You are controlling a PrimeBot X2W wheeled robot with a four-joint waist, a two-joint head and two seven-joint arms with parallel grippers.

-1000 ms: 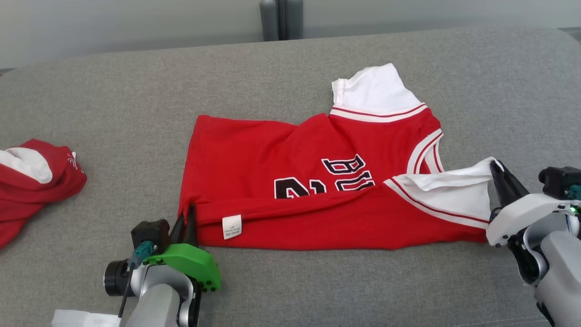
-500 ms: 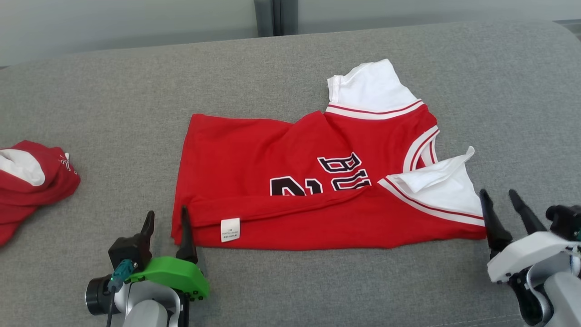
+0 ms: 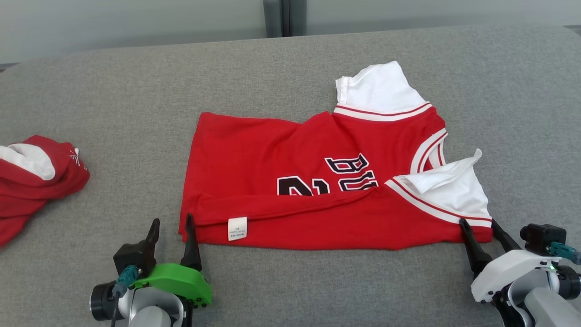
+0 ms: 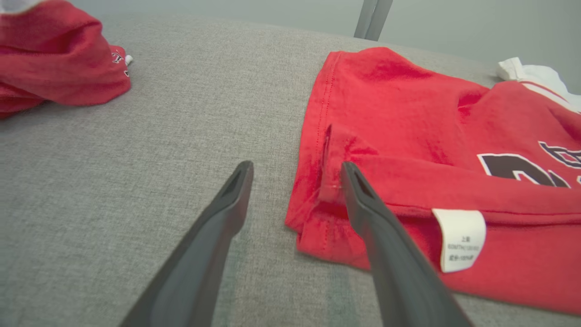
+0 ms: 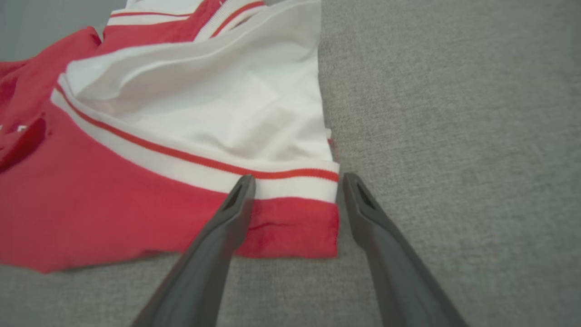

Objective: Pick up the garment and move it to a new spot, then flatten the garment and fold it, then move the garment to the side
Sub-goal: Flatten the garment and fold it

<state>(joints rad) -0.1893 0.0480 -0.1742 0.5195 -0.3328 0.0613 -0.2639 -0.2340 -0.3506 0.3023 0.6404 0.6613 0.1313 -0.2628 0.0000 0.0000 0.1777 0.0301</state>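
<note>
Grey fabric surface (image 3: 136, 113), red jersey (image 3: 272, 154), crumpled red garment (image 3: 32, 181)

We see the red jersey (image 3: 290, 154) lying mostly flat mid-way across the grey fabric surface (image 3: 113, 104). Its near edge is folded over, one white sleeve points toward the back edge, the other lies folded at its right end, and a white label (image 3: 237, 228) shows.

Garment (image 3: 254, 154) on cushion (image 3: 136, 91), bundle (image 3: 36, 181) leftward
</note>
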